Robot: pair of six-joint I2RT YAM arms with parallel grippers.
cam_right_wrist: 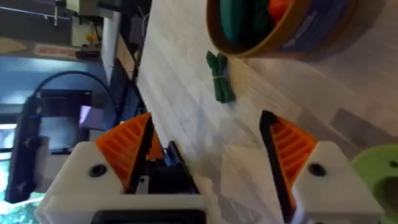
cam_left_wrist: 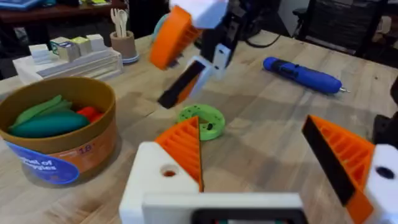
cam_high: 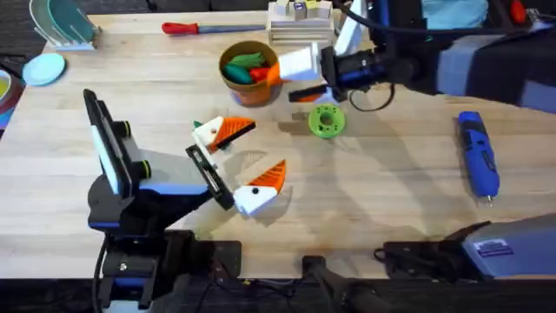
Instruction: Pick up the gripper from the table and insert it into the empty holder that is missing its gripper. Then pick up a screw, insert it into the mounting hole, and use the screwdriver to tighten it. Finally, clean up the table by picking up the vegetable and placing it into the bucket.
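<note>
The bucket (cam_high: pixel 248 65), a round brown-orange pot with a tan rim and a blue label on its wall, stood on the table (cam_high: pixel 391 183) toward the far middle. In it lay green toy vegetables and a red-orange one, packed side by side; the left wrist view showed them as smooth moulded shapes below the rim. A small slim dark-green vegetable (cam_right_wrist: pixel 219 77) lay on the bare wood just beside the bucket's wall, outside it.

The right gripper (cam_high: pixel 294 76) hung beside the bucket's near-right side, its white blocks and orange ribbed fingers (cam_right_wrist: pixel 127 149) spread wide apart with nothing between them; the planks showed through the gap. The left gripper (cam_high: pixel 239 161) sat low over the middle of the table, also wide open and empty, its two orange lattice fins (cam_left_wrist: pixel 186 146) set in white holders and well separated.

A flat green ring-shaped disc (cam_high: pixel 326 121) lay on the wood just in front of the right gripper. The blue pen-shaped screwdriver (cam_high: pixel 478 155) rested on its side toward the right edge, its thin metal tip pointing toward the near side, well apart from both grippers. A red-handled tool (cam_high: pixel 198 28) with a bare metal shaft lay along the far edge, near a stack of pale blocks (cam_high: pixel 300 22). The tabletop was light wood with long plank grain.
</note>
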